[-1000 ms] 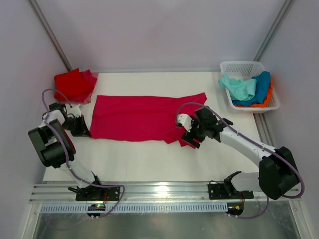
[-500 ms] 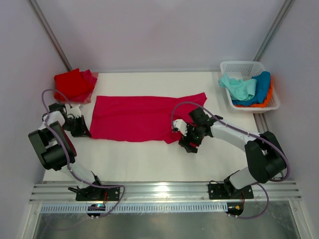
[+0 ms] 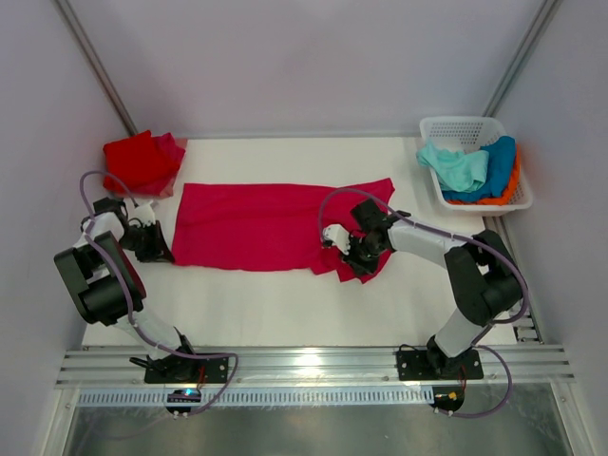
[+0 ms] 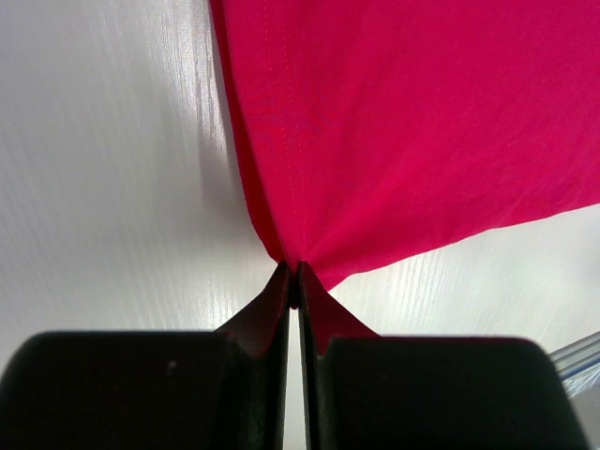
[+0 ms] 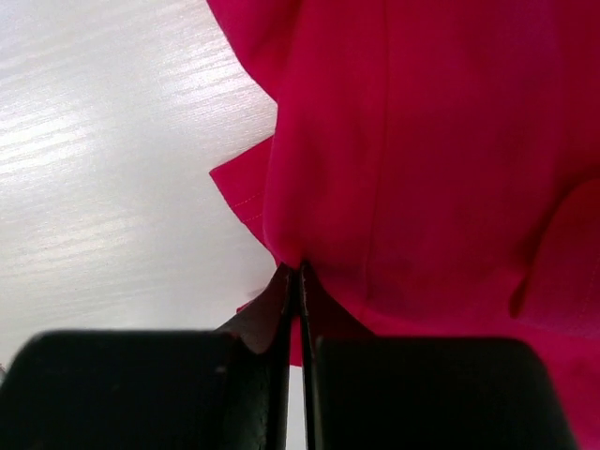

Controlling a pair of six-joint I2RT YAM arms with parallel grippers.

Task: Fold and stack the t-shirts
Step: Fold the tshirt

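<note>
A crimson-pink t-shirt lies spread as a long band across the middle of the white table. My left gripper is shut on its near-left corner; in the left wrist view the cloth bunches into the closed fingertips. My right gripper is shut on the shirt's near-right edge, where the fabric puckers at the closed tips. A folded red t-shirt sits at the far left corner. Mint-green, blue and orange t-shirts are heaped in the basket.
The white lattice basket stands at the far right corner of the table. Metal rails run along the near edge by the arm bases. Grey walls close in on the left, back and right.
The right gripper came down onto the shirt's near-right edge and closed on it; it stood open before. The left gripper held its corner without moving.
</note>
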